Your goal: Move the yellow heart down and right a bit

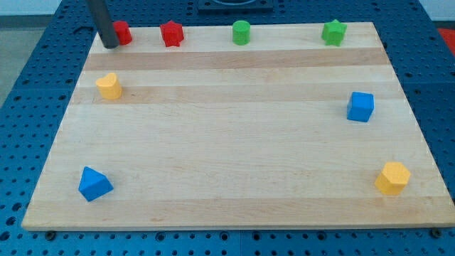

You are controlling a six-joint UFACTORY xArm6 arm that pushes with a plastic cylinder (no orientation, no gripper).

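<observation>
Pale wooden board (234,171) on a blue perforated table (28,85). Eight blocks, all near the edges.

Top edge, from the view's left: red block (123,32), shape unclear, partly hidden by the rod; red star (171,33); green cylinder (242,33); green star (333,32).

Yellow heart (109,86) sits near the view's left edge, below the red block and well apart from the others. Blue triangular block (94,184) lies at the view's bottom left. Blue cube (360,107) stands near the view's right edge; yellow hexagonal block (392,178) below it, bottom right.

Dark rod enters from the view's top left, slightly tilted. The arm's tip (110,45) rests at the board's top-left corner, just beside or touching the red block on its left side; contact cannot be judged. The tip is above the yellow heart, apart from it.

No jaws on this arm: plain rod only, nothing gripped
</observation>
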